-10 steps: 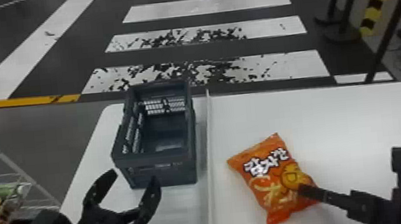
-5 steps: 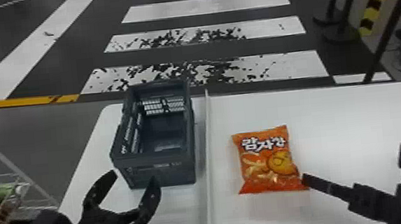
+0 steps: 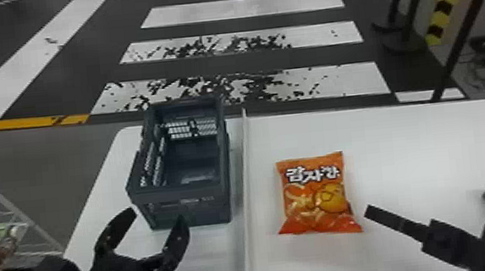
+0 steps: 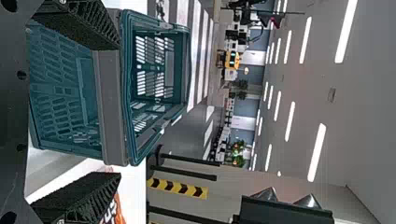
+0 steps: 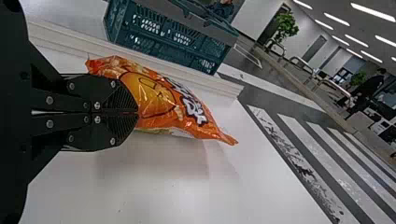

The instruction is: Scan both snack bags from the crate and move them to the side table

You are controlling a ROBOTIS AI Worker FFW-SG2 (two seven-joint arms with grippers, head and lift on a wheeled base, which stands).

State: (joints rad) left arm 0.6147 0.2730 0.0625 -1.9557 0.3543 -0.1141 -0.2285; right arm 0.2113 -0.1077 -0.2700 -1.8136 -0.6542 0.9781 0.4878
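Observation:
Left gripper [image 3: 158, 214] stands open before the near side of the dark crate [image 3: 189, 208]; in the left wrist view the open gripper [image 4: 119, 110] has the crate [image 4: 109, 93] beyond its spread fingers. The orange snack bag [image 3: 315, 198] lies face up on the white table, right of the divider. Just off its lower right edge is my right gripper [image 3: 369, 211], with a narrow gap between them. In the right wrist view that gripper [image 5: 137, 113] is shut, fingers together, and the bag [image 5: 159, 100] is close beyond the tips. The crate's inner floor shows bare.
A raised white divider [image 3: 246, 188] runs between crate and bag on the table [image 3: 404, 143]. A wire rack [image 3: 10, 206] holding goods stands at the far left. Black posts [image 3: 412, 10] rise at the back right.
The bag has turned from slanted to nearly straight, then stayed in place. My right gripper has moved a little forward and now stands apart from it. The left arm stays still.

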